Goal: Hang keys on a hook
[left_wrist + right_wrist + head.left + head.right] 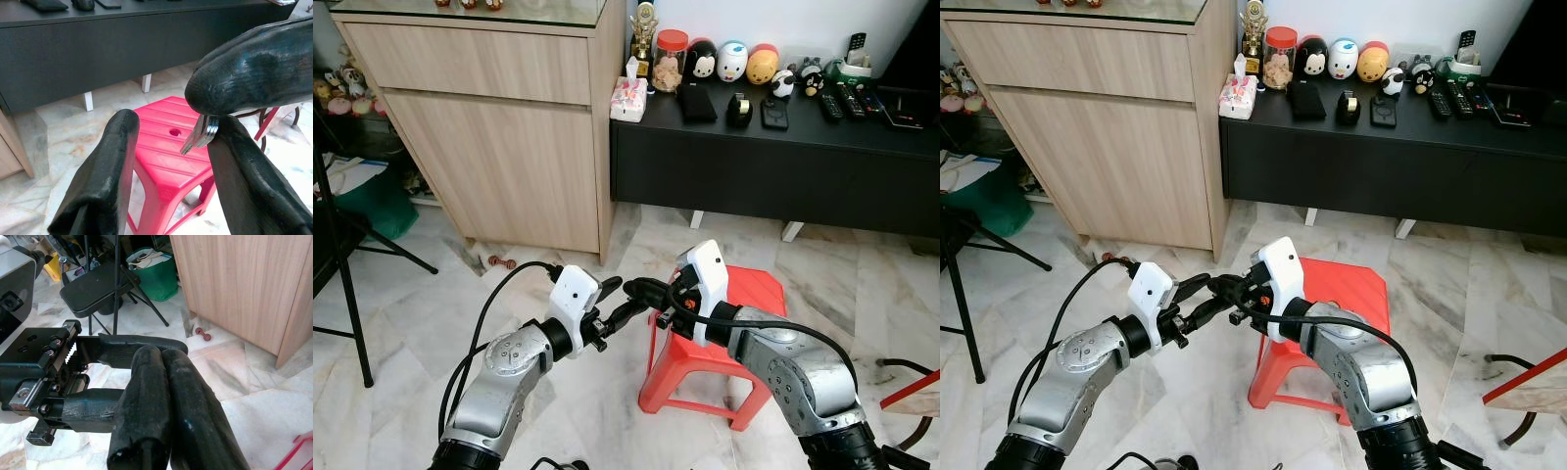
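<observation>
Both arms are raised in front of the robot, their grippers meeting above the near-left corner of a red plastic stool that stands on the pale marble floor. The right gripper has its two black fingers pressed together on the keys, a small silvery bunch pinched between the tips and pointing down toward the stool's seat. The left gripper has its fingers spread, and the right gripper's tips with the keys sit in the gap between them. Behind stand a light wooden cabinet and a low black worktop carrying small figurines and remotes.
</observation>
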Motion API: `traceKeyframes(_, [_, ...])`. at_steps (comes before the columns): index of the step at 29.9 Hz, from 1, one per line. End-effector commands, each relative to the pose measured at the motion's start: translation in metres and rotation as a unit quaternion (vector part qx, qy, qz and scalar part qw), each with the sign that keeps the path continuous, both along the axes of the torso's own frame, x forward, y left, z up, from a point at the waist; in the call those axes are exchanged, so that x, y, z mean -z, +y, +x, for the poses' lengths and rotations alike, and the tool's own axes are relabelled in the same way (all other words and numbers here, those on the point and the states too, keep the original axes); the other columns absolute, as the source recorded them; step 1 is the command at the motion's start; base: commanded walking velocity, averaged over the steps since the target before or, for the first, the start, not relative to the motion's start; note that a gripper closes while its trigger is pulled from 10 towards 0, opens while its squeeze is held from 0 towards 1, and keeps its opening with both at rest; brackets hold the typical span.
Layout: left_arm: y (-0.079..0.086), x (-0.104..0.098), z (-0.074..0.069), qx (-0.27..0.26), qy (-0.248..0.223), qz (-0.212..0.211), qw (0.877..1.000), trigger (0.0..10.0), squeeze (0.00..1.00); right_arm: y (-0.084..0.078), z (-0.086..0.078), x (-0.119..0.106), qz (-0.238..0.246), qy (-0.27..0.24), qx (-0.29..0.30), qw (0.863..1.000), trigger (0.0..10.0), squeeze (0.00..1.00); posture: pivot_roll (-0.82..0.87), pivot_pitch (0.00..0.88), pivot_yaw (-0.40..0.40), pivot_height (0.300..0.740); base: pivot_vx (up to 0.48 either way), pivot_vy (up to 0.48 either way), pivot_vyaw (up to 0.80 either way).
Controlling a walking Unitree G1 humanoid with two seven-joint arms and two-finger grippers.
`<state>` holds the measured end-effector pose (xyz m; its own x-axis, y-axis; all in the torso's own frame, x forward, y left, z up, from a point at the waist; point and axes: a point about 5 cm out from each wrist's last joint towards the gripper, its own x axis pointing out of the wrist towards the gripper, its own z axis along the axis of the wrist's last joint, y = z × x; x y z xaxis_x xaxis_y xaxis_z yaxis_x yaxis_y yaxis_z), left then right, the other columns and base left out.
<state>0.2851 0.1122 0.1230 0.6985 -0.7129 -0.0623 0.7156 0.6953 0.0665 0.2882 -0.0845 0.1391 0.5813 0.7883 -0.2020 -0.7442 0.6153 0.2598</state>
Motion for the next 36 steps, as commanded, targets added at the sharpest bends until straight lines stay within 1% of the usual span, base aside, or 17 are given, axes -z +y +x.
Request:
traceKeyframes(1, [0.0004,-0.0026,-0.0008,0.003,-0.004,-0.009,1.0,8.0,0.0,-0.0001,-0.0008,-0.0004,0.0,-0.001,0.001,1.0,10.0,0.0,0.14,0.156,-0.058,0.74,0.0,0.0,0.0])
traceKeyframes(3, [0.0004,-0.0026,-0.0009,0.003,-0.004,-0.01,1.0,8.6,0.0,-0.0005,-0.0005,-0.0001,-0.002,0.0,0.002,1.0,10.0,0.0,0.14,0.156,-0.058,0.74,0.0,0.0,0.0])
traceKeyframes(4, [0.0003,-0.0025,-0.001,0.004,-0.004,-0.01,1.0,8.5,0.0,-0.0009,-0.0004,0.0001,-0.002,0.0,0.002,1.0,10.0,0.0,0.14,0.157,-0.058,0.74,0.0,0.0,0.0])
traceKeyframes(5, [0.0001,-0.0024,-0.0011,0.004,-0.003,-0.01,1.0,7.8,0.0,-0.0012,-0.0003,0.0002,-0.003,0.0,0.003,1.0,10.0,0.0,0.14,0.157,-0.058,0.74,0.0,0.0,0.0])
traceKeyframes(6, [0.0,-0.0023,-0.0012,0.005,-0.003,-0.01,1.0,6.0,0.0,-0.0015,-0.0002,0.0003,-0.003,0.001,0.003,1.0,10.0,0.0,0.14,0.157,-0.058,0.74,0.0,0.0,0.0])
traceKeyframes(7, [-0.0001,-0.0022,-0.0015,0.005,-0.002,-0.01,1.0,3.5,0.0,-0.0016,-0.0002,0.0003,-0.003,0.0,0.004,1.0,10.0,0.0,0.14,0.157,-0.058,0.74,0.0,0.0,0.0])
traceKeyframes(9, [-0.0002,-0.0021,-0.0016,0.006,-0.002,-0.01,1.0,3.5,0.0,-0.0016,-0.0002,0.0002,-0.004,0.0,0.004,1.0,10.0,0.0,0.14,0.157,-0.058,0.74,0.0,0.0,0.0])
traceKeyframes(10, [-0.0003,-0.0019,-0.0018,0.007,-0.001,-0.01,1.0,2.8,0.0,-0.0017,-0.0002,0.0003,-0.004,0.0,0.003,1.0,10.0,0.0,0.14,0.157,-0.058,0.74,0.0,0.0,0.0])
traceKeyframes(12, [-0.0004,-0.0014,-0.002,0.009,0.0,-0.007,1.0,3.8,0.0,-0.0023,0.0005,0.0005,-0.005,0.0,0.004,1.0,10.0,0.0,0.14,0.159,-0.059,0.74,0.0,0.0,0.0])
traceKeyframes(15, [-0.0006,-0.0011,-0.0025,0.013,0.002,-0.007,1.0,4.5,0.0,-0.0034,0.0015,0.0007,-0.008,-0.001,0.005,1.0,10.0,0.0,0.14,0.158,-0.059,0.74,0.0,0.0,0.0])
traceKeyframes(16, [-0.0005,-0.0009,-0.0027,0.013,0.003,-0.007,1.0,7.9,0.0,-0.0039,0.0019,0.0006,-0.008,-0.001,0.006,1.0,10.0,0.0,0.15,0.158,-0.058,0.74,0.0,0.0,0.0])
traceKeyframes(18, [-0.0004,-0.0009,-0.0028,0.013,0.003,-0.007,1.0,7.9,0.0,-0.0041,0.002,0.0005,-0.008,-0.001,0.006,1.0,10.0,0.0,0.14,0.158,-0.059,0.74,0.0,0.0,0.0])
traceKeyframes(19, [-0.0002,-0.001,-0.0029,0.012,0.002,-0.007,1.0,9.4,0.0,-0.0043,0.0023,0.0007,-0.009,-0.001,0.006,1.0,10.0,0.0,0.14,0.158,-0.059,0.74,0.0,0.0,0.0])
traceKeyframes(23, [0.0002,-0.0015,-0.0028,0.012,0.001,-0.008,1.0,9.2,0.0,-0.0045,0.0025,0.001,-0.01,0.0,0.007,1.0,10.0,0.0,0.15,0.159,-0.058,0.74,0.0,0.0,0.0])
traceKeyframes(29, [-0.0004,-0.0016,-0.0034,0.018,0.004,-0.01,1.0,9.6,0.0,-0.0075,0.0031,0.0031,-0.017,0.0,0.01,1.0,10.0,0.0,0.14,0.158,-0.058,0.74,0.0,0.0,0.0])
traceKeyframes(30, [-0.0007,-0.0016,-0.0037,0.019,0.005,-0.01,1.0,10.0,0.0,-0.0073,0.0031,0.003,-0.016,0.0,0.01,1.0,10.0,0.0,0.15,0.159,-0.058,0.74,0.0,0.0,0.0])
traceKeyframes(36, [-0.0013,-0.0013,-0.0052,0.024,0.009,-0.013,1.0,10.0,0.0,-0.0069,0.0031,0.0044,-0.019,0.002,0.01,1.0,10.0,0.0,0.15,0.16,-0.059,0.74,0.0,0.0,0.0])
